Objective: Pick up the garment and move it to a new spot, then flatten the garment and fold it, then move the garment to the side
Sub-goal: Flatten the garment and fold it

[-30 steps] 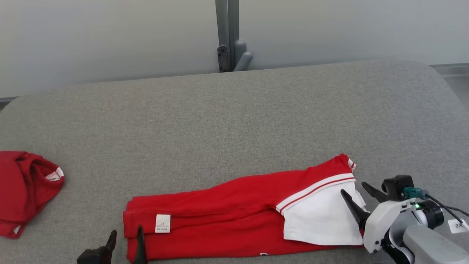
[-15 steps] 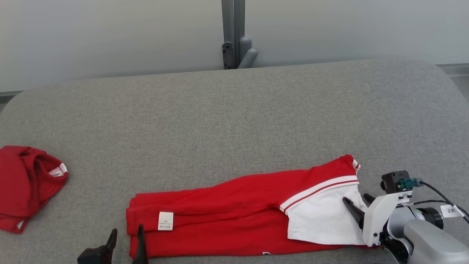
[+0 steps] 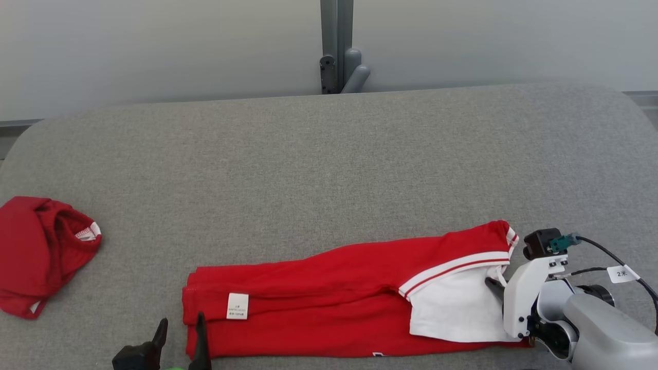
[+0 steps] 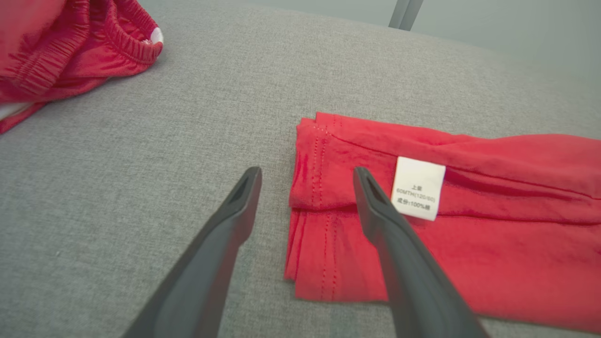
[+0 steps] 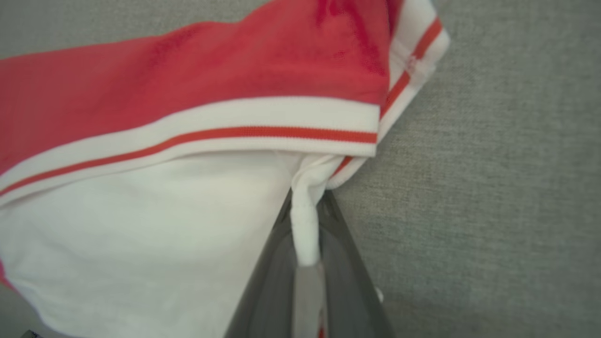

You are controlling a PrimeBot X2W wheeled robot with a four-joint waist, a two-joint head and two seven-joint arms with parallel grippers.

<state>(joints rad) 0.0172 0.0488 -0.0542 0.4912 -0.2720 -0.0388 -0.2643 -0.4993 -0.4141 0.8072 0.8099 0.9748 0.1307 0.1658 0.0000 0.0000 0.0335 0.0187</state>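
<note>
A: Two things: where did the garment (image 3: 318, 303) sit, and which end was gripped?

B: It lay flat as a long folded red strip along the near edge of the grey fabric tabletop (image 3: 329, 169). White panel (image 3: 452, 308) and red-and-white striped band (image 3: 455, 264) at its right end, care label (image 3: 237, 306) near the left hem.

A: Right side?

B: Right gripper (image 3: 493, 284) was at the right end, fingers pressed together and pinching a white fold (image 5: 304, 225) at the panel's edge. In the wrist view the fold sat between the two fingers, just under the striped band.

A: Left?

B: Left gripper (image 3: 180, 329) was at the left hem, fingers spread. One finger was over bare tabletop, the other over red cloth beside the label. Couldn't tell if either touched.

A: Anything else on there?

B: A second red garment (image 3: 41, 257), crumpled with its elastic waistband showing, was at the far left, well apart from the strip. Grey post (image 3: 336, 46) stood behind the far edge.
</note>
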